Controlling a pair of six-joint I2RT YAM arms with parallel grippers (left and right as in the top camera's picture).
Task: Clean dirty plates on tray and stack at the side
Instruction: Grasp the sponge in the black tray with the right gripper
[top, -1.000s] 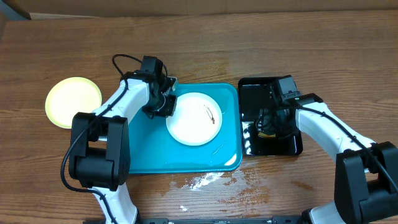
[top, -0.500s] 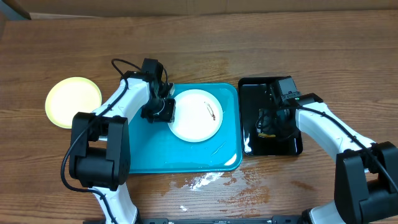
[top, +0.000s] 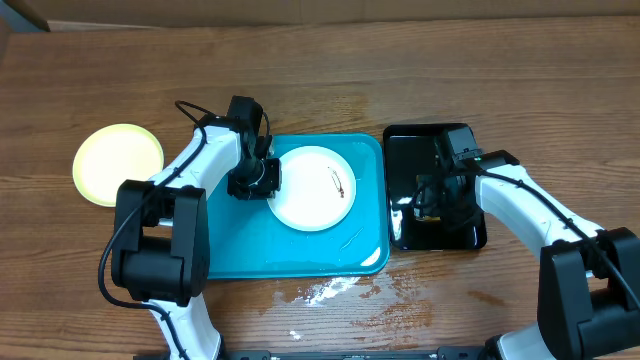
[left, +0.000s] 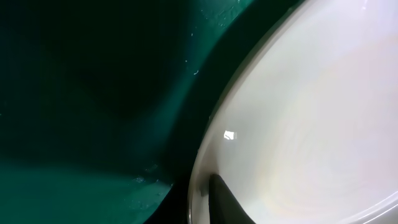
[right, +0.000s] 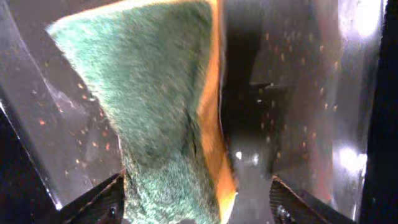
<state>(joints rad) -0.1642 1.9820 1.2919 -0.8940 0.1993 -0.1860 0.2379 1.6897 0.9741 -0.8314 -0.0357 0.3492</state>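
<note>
A white plate (top: 310, 195) with a small brown smear lies in the right half of the turquoise tray (top: 250, 240). My left gripper (top: 254, 180) is at the plate's left rim. In the left wrist view one dark finger (left: 217, 194) lies on top of the plate (left: 311, 124), with the rim between the jaws and the tray (left: 74, 93) below. A pale yellow-green plate (top: 118, 163) lies on the table at the far left. No second white plate shows. My right gripper (top: 435, 200) is open around a green and orange sponge (right: 155, 112), and its right finger stands apart from it.
The sponge lies in a glossy black tray (top: 410, 150) right of the turquoise tray; it also shows in the right wrist view (right: 298, 93). Water is spilled on the wooden table (top: 330, 290) in front of the turquoise tray. A wet patch (top: 372, 258) sits in that tray's front right corner.
My left gripper has moved a little toward me along the plate's left rim, and the white plate has shifted slightly. The right arm has hardly moved.
</note>
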